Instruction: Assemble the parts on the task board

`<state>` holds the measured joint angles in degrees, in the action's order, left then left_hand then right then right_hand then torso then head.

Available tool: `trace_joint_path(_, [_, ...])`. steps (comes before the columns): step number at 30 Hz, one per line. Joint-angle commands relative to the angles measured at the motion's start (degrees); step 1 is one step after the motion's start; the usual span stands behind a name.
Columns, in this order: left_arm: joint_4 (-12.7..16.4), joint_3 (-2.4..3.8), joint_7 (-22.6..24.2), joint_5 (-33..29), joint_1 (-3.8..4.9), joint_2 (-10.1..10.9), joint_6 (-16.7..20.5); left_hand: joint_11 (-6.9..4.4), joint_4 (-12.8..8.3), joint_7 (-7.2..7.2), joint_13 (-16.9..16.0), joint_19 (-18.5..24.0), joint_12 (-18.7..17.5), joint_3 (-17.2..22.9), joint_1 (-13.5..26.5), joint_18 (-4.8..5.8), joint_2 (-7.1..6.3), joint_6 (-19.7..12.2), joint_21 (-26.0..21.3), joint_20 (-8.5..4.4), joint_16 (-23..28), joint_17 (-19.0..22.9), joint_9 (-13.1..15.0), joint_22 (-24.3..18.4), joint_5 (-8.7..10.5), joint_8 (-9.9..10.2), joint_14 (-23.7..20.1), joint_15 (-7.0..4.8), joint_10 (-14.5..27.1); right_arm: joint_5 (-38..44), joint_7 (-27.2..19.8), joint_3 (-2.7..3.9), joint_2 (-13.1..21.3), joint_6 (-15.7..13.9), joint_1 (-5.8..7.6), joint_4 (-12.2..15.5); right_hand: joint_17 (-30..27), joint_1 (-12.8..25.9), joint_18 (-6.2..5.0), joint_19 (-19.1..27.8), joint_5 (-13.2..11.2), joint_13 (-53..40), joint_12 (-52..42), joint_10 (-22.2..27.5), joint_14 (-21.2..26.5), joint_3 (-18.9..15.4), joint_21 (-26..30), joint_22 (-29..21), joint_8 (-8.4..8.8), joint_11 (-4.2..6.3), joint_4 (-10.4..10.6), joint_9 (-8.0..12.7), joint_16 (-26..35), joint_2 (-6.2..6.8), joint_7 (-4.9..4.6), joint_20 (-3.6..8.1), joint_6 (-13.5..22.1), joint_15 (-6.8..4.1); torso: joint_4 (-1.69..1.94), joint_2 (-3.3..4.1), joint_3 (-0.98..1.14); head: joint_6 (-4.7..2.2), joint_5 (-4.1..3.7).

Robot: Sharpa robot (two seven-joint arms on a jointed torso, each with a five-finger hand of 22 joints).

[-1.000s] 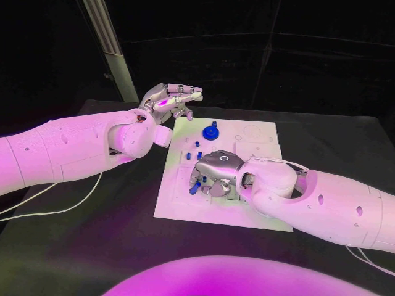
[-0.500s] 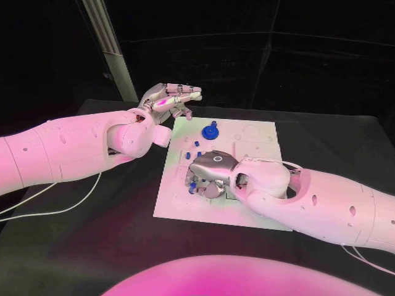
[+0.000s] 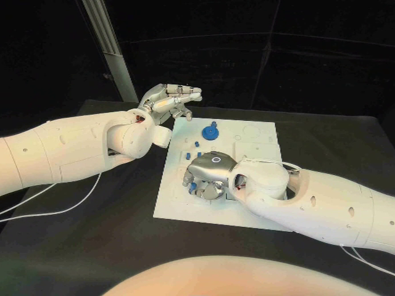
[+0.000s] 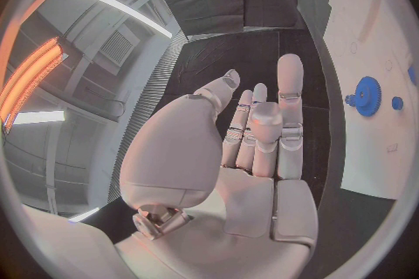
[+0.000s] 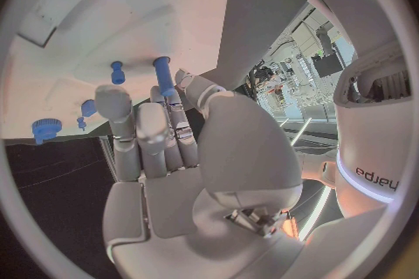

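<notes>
Task board (image 3: pixel 260 143): white plate lying flat in the middle of the black surface (image 3: pixel 91 246), between the two arms.
Gear part (image 3: pixel 211 131): round blue piece with a knob, standing on the far half of the board, apart from both hands; the left wrist view also catches it (image 4: pixel 366 95).
Small pegs (image 3: pixel 195 145): short blue pieces near the board's left side, between the gear part and the right hand.
Long peg (image 5: pixel 163 74): blue rod close at the right hand's fingertips; whether they touch it, I cannot tell.
Right hand (image 3: pixel 208 176): low over the near half of the board, palm down, fingers bent toward the plate; whether they pinch anything I cannot tell.
Left hand (image 3: pixel 169 98): raised off the surface beyond the board's far left corner, fingers (image 4: pixel 290 94) loosely extended and slightly apart, holding nothing.
</notes>
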<state>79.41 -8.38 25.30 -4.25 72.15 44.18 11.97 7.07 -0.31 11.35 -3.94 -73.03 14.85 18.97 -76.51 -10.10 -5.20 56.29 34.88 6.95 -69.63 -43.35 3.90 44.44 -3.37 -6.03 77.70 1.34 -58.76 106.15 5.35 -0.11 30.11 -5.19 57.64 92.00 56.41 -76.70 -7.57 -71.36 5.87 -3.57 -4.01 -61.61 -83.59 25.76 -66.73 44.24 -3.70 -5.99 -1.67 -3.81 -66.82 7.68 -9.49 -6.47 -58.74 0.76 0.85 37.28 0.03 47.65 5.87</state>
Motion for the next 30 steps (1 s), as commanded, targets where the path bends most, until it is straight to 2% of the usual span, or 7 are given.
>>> trace_joint_path(1, [0.13, 0.04, 0.08, -0.09, 0.11, 0.06, -0.71, -0.14, -0.04, -0.13, 0.06, -0.38, 0.37, -0.17, -0.25, -0.22, 0.1, -0.41, 0.26, 0.06, -0.25, 0.06, -0.02, 0.0, -0.15, -0.3, 0.15, 0.22, 0.42, 0.26, -0.56, 0.01, 0.16, -2.3, 0.08, 0.14, -2.54, 0.63, -1.45, 2.62, 0.78, -0.14, 0.01, 3.91, 1.31, -1.83, 3.34, -5.36, 0.09, -0.93, 0.0, 0.08, 2.05, 0.42, -0.68, -0.54, 3.39, 0.57, 0.02, 0.01, 0.02, -0.09, -0.1])
trace_joint_path(9, [0.11, 0.04, 0.04, -0.09, 0.11, 0.2, -0.7, -0.14, -0.04, -0.13, 0.06, -0.38, 0.37, -0.17, -0.25, -0.22, 0.1, -0.41, 0.26, 0.06, -0.25, 0.06, -0.02, 0.0, -0.15, -0.3, 0.15, 0.22, 0.42, -2.16, -2.63, 0.0, 2.48, -9.55, 0.07, 1.44, -11.81, 0.73, -3.06, 6.29, 3.63, -0.61, -2.96, 12.04, 5.2, -11.73, 11.28, -16.39, 0.04, -1.48, 1.51, -0.02, 8.29, 0.42, -0.92, -1.14, 10.59, 1.23, -0.06, -0.04, 0.05, -0.16, -0.2])
trace_joint_path(14, [0.14, 0.04, 0.03, -0.09, 0.11, 0.38, -0.7, -0.14, -0.04, -0.13, 0.06, -0.38, 0.37, -0.17, -0.25, -0.22, 0.1, -0.41, 0.26, 0.06, -0.25, 0.06, -0.02, 0.0, -0.15, -0.3, 0.15, 0.22, 0.42, -7.73, -4.63, 0.02, 6.85, -14.35, 0.1, 4.26, -11.76, 0.01, -3.09, 5.14, 4.41, -1.29, -6.93, 10.08, 4.38, -15.36, 11.99, -17.16, -0.43, -1.11, 2.49, -0.36, 7.5, -0.61, -1.23, -0.86, 9.48, 0.92, -0.14, -0.17, -0.05, -0.36, -0.63])
trace_joint_path(17, [0.2, 0.04, -0.02, -0.09, 0.11, 0.53, -0.68, -0.14, -0.04, -0.13, 0.06, -0.38, 0.37, -0.17, -0.25, -0.22, 0.1, -0.41, 0.26, 0.06, -0.25, 0.06, -0.02, 0.0, -0.15, -0.3, 0.15, 0.22, 0.42, -15.19, -4.95, 0.04, 11.25, -16.63, 0.37, 6.73, -5.85, -0.06, -1.83, 0.97, 4.81, -2.24, -11.09, 4.16, 1.52, -16.41, 7.33, -9.79, -1.85, -0.73, 3.16, -0.95, 2.59, -1.76, -1.53, -0.66, 5.97, 0.52, -0.15, -0.23, -0.09, -0.86, -1.55])
trace_joint_path(20, [0.27, 0.03, -0.03, -0.09, 0.11, 0.72, -0.66, -0.14, -0.04, -0.13, 0.06, -0.38, 0.37, -0.17, -0.25, -0.22, 0.1, -0.41, 0.26, 0.06, -0.25, 0.06, -0.02, 0.0, -0.15, -0.3, 0.15, 0.22, 0.42, -23.17, -3.5, 0.05, 15.84, -17.39, 0.92, 8.82, 0.76, 0.78, -0.35, -3.6, 5.3, -3.96, -15.62, -3.72, -0.96, -17.05, 1.07, 0.11, -2.86, 1.09, 4.38, -1.28, -2.5, -2.63, -0.14, 0.14, 3.54, -0.69, -0.42, -0.51, -0.18, -1.12, -2.43])
trace_joint_path(25, [0.42, 0.0, -0.05, -0.09, 0.1, 1.04, -0.64, -0.14, -0.04, -0.13, 0.06, -0.38, 0.37, -0.17, -0.25, -0.22, 0.1, -0.41, 0.26, 0.06, -0.25, 0.06, -0.02, 0.0, -0.15, -0.3, 0.15, 0.22, 0.42, -29.48, 2.65, 0.05, 22.59, -15.13, 1.38, 11.15, 3.44, 4.98, 0.46, -6.2, 9.64, -10.4, -24.76, -10.54, -1.88, -21.8, -2.82, 5.6, -4.29, 3.43, 8.01, -1.49, -4.79, -1.06, 2.11, 2.54, 2.67, -2.67, -1.26, -0.94, -0.28, -1.47, -3.2])
trace_joint_path(30, [0.52, -0.05, -0.1, -0.09, 0.1, 1.19, -0.58, -0.14, -0.04, -0.13, 0.06, -0.38, 0.37, -0.17, -0.25, -0.22, 0.1, -0.41, 0.26, 0.06, -0.25, 0.06, -0.02, 0.0, -0.15, -0.3, 0.15, 0.22, 0.42, -30.4, 9.35, 0.02, 26.8, -12.44, 1.48, 12.62, 7.3, 11.34, 1.34, -7.87, 13.02, -21.59, -36.31, -11.75, -2.71, -26.6, -5.84, 10.47, -6.76, 4.28, 15.24, -2.12, -7.74, -2.1, 2.9, 3.22, 1.65, -3.45, -1.97, -1.24, -0.26, -1.67, -3.34])
